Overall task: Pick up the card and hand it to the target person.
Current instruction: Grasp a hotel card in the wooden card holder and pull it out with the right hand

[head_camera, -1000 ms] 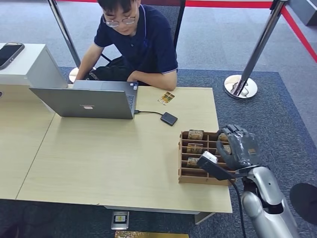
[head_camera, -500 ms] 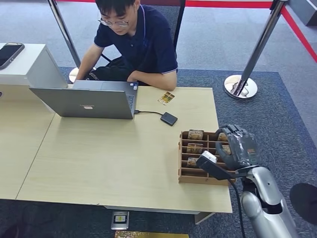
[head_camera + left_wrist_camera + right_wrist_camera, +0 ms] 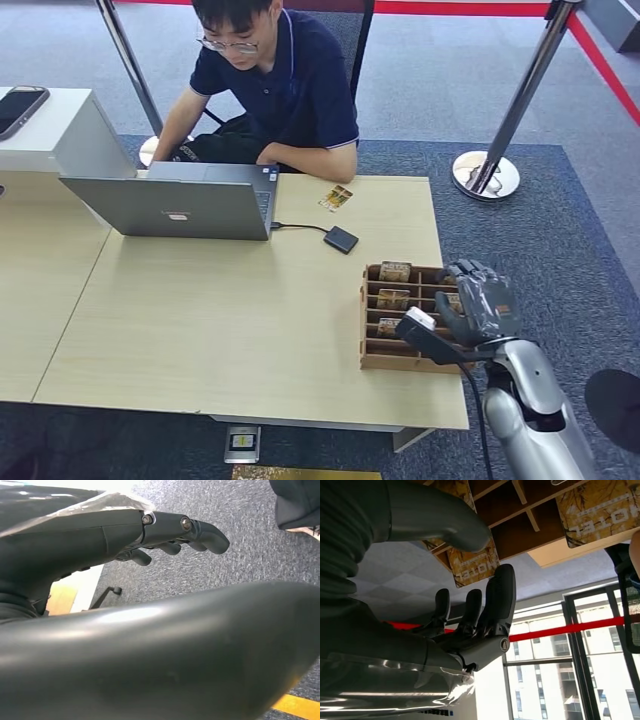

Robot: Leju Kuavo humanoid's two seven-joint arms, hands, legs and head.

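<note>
Step in hand: reach for a card; nothing picked up yet, handover not begun.

Right hand (image 3: 478, 303): poised over the near right part of the wooden rack (image 3: 367, 320), fingers (image 3: 497, 600) apart and lightly curved, thumb (image 3: 440, 522) set off from them, nothing held. Gap between thumb and fingers facing the rack's slots.

Target card (image 3: 473, 562): patterned yellow-brown, lettered, lodged in a rack slot directly between thumb and fingers, close to both; actual contact not discernible. Exact compartment hard to name from the wrist view.

Other cards: one in the neighbouring compartment (image 3: 597, 512), beyond the fingertips; three more in the rack's left column (image 3: 394, 271), across the rack from the hand.

Loose card (image 3: 335, 197): flat on the table (image 3: 211, 320), well beyond the rack, far side from the hand, just before the seated person (image 3: 275, 85).

Left hand (image 3: 181, 530): hanging low over grey carpet, fingers loosely extended and spread, nothing held.

Also present: open laptop (image 3: 177, 205) and small dark box (image 3: 341, 239) on a cable, both well apart from the right hand, toward the person.

Next move, as judged: close thumb and fingers on the card's exposed edge, firm pinch, draw straight out along the slot without tipping the rack or catching the dividers; then carry across the table toward the person.
</note>
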